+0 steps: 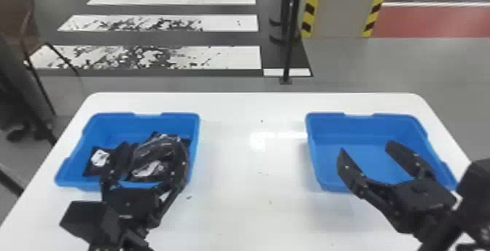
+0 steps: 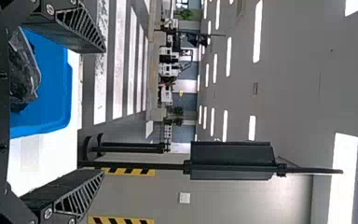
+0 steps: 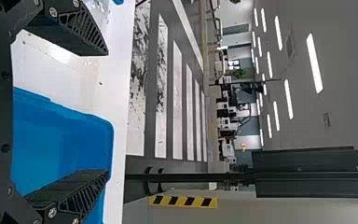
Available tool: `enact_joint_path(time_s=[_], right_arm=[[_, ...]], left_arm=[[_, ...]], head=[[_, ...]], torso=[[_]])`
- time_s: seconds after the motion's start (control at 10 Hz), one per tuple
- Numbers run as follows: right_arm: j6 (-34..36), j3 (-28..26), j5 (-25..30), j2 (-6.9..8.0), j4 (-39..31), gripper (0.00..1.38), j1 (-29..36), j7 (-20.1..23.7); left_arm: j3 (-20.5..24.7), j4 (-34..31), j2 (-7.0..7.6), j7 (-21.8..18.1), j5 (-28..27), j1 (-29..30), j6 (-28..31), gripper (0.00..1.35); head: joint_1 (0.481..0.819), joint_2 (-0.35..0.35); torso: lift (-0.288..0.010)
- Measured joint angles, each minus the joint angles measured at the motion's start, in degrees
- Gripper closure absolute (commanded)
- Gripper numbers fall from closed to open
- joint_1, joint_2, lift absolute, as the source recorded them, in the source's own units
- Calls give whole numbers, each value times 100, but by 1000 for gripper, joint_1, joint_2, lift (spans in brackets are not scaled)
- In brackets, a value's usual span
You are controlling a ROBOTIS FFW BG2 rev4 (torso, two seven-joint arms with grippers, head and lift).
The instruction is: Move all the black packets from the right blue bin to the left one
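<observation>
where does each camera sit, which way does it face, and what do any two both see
Head view: on the robot's head, facing forward and down at the white table, with the black left gripper and black right gripper.
Left wrist view: on the left wrist, facing past its own spread fingers over the left blue bin.
Right wrist view: on the right wrist, facing past its spread fingers over the right blue bin.
Shared: head and left wrist views both show black packets.
</observation>
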Motion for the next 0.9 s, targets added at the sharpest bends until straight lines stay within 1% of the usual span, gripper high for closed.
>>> enact_joint_path(time_s=[0.1, 0.2, 0.3, 0.5, 0.9], right_arm=[[42, -114, 8, 32, -203, 134, 249, 0], [68, -172, 20, 49, -274, 134, 333, 7], [86, -182, 52, 53, -292, 134, 343, 9], [115, -183, 101, 54, -310, 134, 343, 9], [117, -183, 110, 55, -311, 134, 343, 9]], left_arm=[[189, -368, -68, -2, 23, 295, 150, 50], [366, -587, -136, -2, 96, 503, 319, 50], [426, -648, -169, -2, 147, 563, 421, 50], [301, -659, -123, -2, 114, 516, 443, 50], [299, -659, -118, -2, 119, 514, 407, 50]], head=[[695, 31], [695, 51], [695, 59], [695, 46], [695, 44]], torso=[[-140], [-140], [-140], [-140], [-140]])
